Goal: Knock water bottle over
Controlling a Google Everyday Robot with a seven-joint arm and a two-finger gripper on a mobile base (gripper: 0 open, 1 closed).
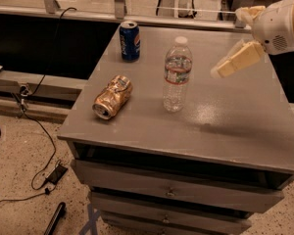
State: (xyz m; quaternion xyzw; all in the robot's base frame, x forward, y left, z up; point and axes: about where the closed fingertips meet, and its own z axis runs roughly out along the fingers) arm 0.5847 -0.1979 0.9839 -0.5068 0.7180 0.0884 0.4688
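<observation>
I see the water bottle (177, 75) standing upright near the centre of the grey cabinet top (225, 116). My gripper (221, 71) hovers at upper right, near the bottle but apart from it — wide open. A crushed gold can (112, 97) lies at left; a blue Pepsi can (130, 41) stands above it.

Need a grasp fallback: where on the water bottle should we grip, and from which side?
Grip the water bottle at its label band, mid-body, coming sideways from image right. It stands upright and round, so a level grasp likely fits; the gripper hovers apart from it on that side, and the Pepsi can and crushed can sit on the other.
</observation>
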